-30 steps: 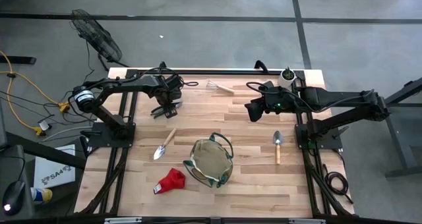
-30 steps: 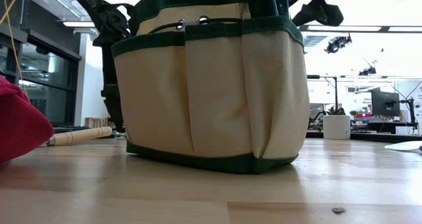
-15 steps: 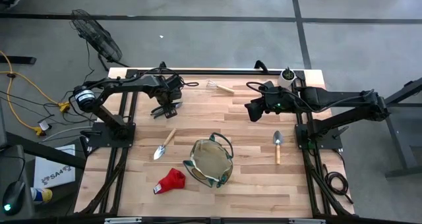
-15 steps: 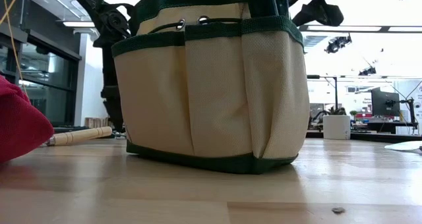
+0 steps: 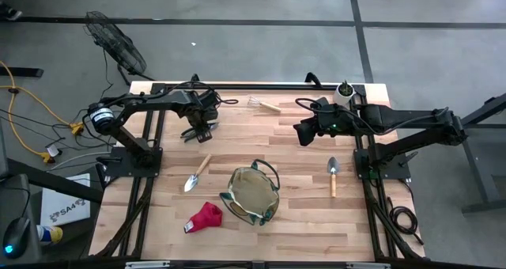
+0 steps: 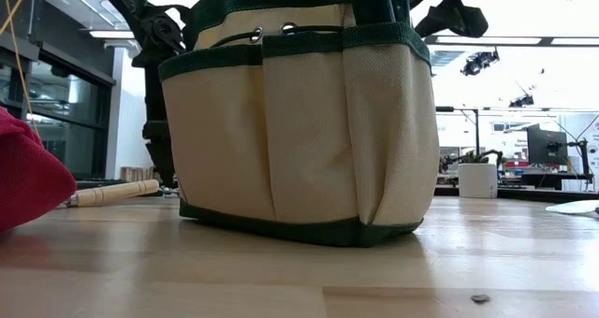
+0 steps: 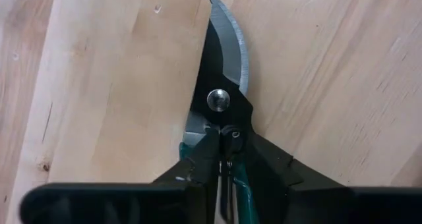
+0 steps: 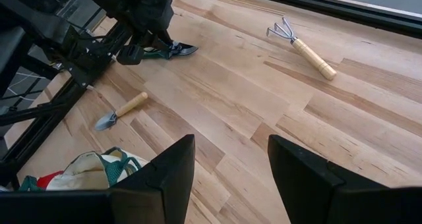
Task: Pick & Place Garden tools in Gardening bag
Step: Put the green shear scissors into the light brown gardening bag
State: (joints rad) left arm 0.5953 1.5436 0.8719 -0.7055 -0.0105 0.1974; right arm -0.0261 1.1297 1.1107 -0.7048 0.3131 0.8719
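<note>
- Left hand (image 7: 227,168) is pinched around the pruners (image 7: 221,102) on the bench (image 7: 99,85); a shallow grip risks slipping.
- Right hand (image 8: 231,171) hovers, fingers partly open.

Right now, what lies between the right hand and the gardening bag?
Nothing: bare table separates the right hand from the gardening bag, clearest in the high view.
</note>
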